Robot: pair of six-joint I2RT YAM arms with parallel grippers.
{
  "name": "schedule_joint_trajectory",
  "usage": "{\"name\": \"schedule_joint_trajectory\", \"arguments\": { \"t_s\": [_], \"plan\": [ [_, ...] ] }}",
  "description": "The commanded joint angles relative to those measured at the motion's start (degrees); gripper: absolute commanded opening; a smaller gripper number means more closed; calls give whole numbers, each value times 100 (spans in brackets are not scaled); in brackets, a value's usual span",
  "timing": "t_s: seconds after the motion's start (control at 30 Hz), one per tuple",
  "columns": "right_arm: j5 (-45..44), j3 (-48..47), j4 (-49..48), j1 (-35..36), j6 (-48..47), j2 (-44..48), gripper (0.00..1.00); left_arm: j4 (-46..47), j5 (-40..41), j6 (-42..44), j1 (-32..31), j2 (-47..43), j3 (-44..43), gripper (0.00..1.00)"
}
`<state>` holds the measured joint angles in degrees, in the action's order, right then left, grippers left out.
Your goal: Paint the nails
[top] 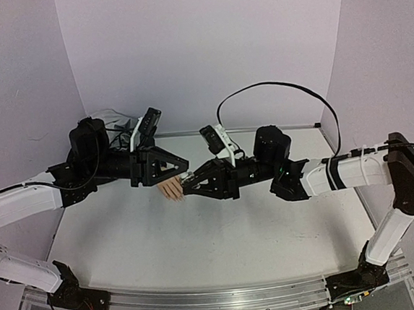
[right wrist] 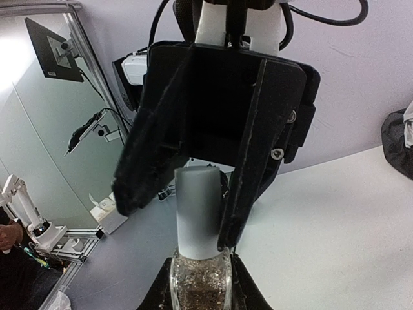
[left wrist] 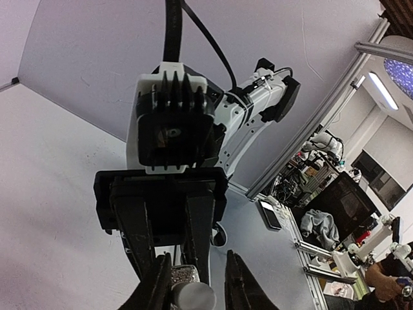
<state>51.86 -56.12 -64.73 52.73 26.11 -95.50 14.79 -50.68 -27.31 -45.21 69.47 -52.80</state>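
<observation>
**Two grippers, one bottle: cap on, no brush out yet**

1. Right gripper (right wrist: pixel 200 274): clamped hard on the bottle (right wrist: pixel 200 294). The bottle is clear rounded glass with a speckled, glittery fill.
2. Cap (right wrist: pixel 199 206): a smooth, matte, pale cylinder, seated on the bottle's neck.
3. Left gripper (left wrist: pixel 195 281): its black, angular plastic fingers straddle the cap from the opposite side. One finger looks pressed against it, but I cannot tell whether both are biting.
4. Mannequin hand (top: pixel 171 191): pale peach and rigid-looking. It lies on the white table (top: pixel 200 242) just beneath the point where the two grippers meet. The nails are at its fingertips, too small for me to make out from above.

Risks, as I judge them:
- The cap is slick and round. A one-sided pinch could let it spin free or skate out when I twist.
- The glass is just as smooth. Torque on the cap may turn the bottle inside the right gripper's hold.
- The bottle hangs right over the mannequin hand. If the cap pops off suddenly, polish could spill on the fingers or the table.
</observation>
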Motion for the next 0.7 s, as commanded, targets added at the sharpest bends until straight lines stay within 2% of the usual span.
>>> {"name": "schedule_joint_trajectory", "arguments": {
  "t_s": [0.0, 0.17, 0.27, 0.33, 0.4, 0.43, 0.47, 0.5, 0.53, 0.57, 0.6, 0.63, 0.67],
  "plan": [
    [-111, -251, -569, -122, 107, -18, 0, -223, 84, 314, -23, -22, -221, 25],
    [-151, -276, -610, -207, 146, -94, 0, -474, 202, 501, -23, 77, -290, 16],
    [-343, -273, -603, -258, 120, -113, 0, -678, 394, 582, -23, 135, -376, 4],
    [-784, -260, -465, -264, -24, -96, 0, -866, 606, 667, -23, 174, -447, 0],
    [-1567, -304, 44, -260, -371, -61, 0, -1145, 926, 756, -23, 232, -555, 0],
    [-2276, -379, 482, -191, -655, -42, 0, -1340, 1225, 780, -23, 282, -623, 0],
    [-3617, -509, 991, -17, -1036, -25, 0, -1626, 1655, 788, -23, 343, -723, 0],
    [-5461, -671, 1537, 287, -1392, -64, 0, -1977, 2131, 784, -23, 409, -854, 0],
    [-7662, -858, 1764, 677, -1760, -215, 0, -2303, 2732, 713, -23, 474, -997, 0],
    [-9347, -977, 1627, 958, -2170, -497, 0, -2662, 3376, 561, -23, 543, -1187, 0],
    [-10619, -1055, 991, 1097, -2795, -810, 0, -2972, 3965, 380, -27, 615, -1285, 0],
    [-11150, -1158, 350, 1128, -3501, -1149, 0, -3165, 4344, 266, -23, 692, -1452, 0],
    [-11219, -1336, 46, 1129, -3875, -1415, 0, -3235, 4500, 256, -23, 770, -1552, 0]
  ]
}}
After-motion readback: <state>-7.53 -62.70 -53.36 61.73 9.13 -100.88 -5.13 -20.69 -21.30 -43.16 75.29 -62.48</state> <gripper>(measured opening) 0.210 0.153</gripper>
